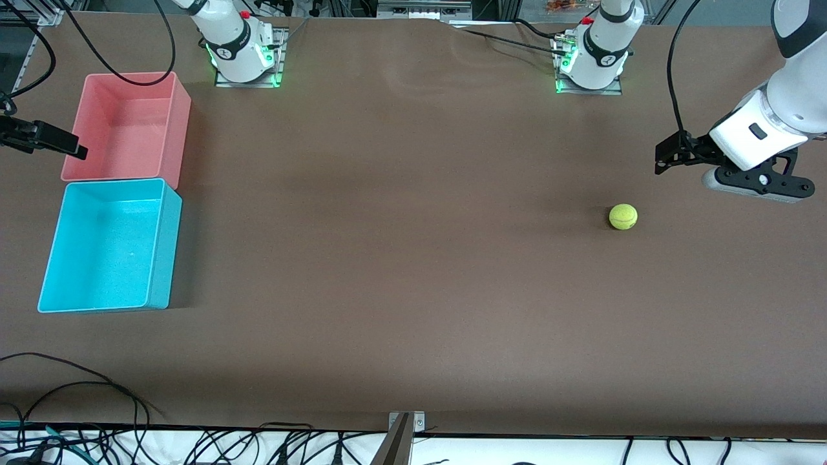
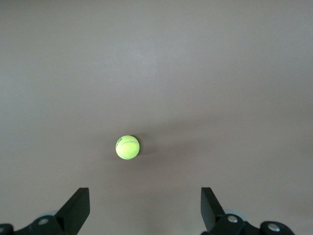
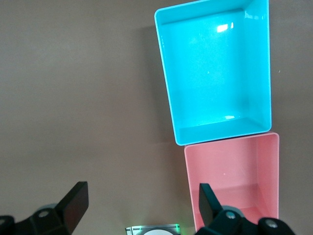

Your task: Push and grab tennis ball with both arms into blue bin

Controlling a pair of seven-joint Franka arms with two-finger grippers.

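Tennis ball [image 1: 623, 216] we see free near tabletop's [image 1: 400, 258] left-arm edge | left gripper [image 1: 665, 157] open above it | right gripper [image 1: 64, 143] open over pink bin [image 1: 177, 123]

We see a fuzzy, felt-like tennis ball [image 1: 623, 216] resting on a matt brown table [image 1: 413, 271] with a smooth, cloth-like look. The blue bin [image 1: 161, 248] looks like thin smooth plastic, its floor glossy with glints in the right wrist view; the pink bin [image 1: 181, 123] shows the same plastic, duller
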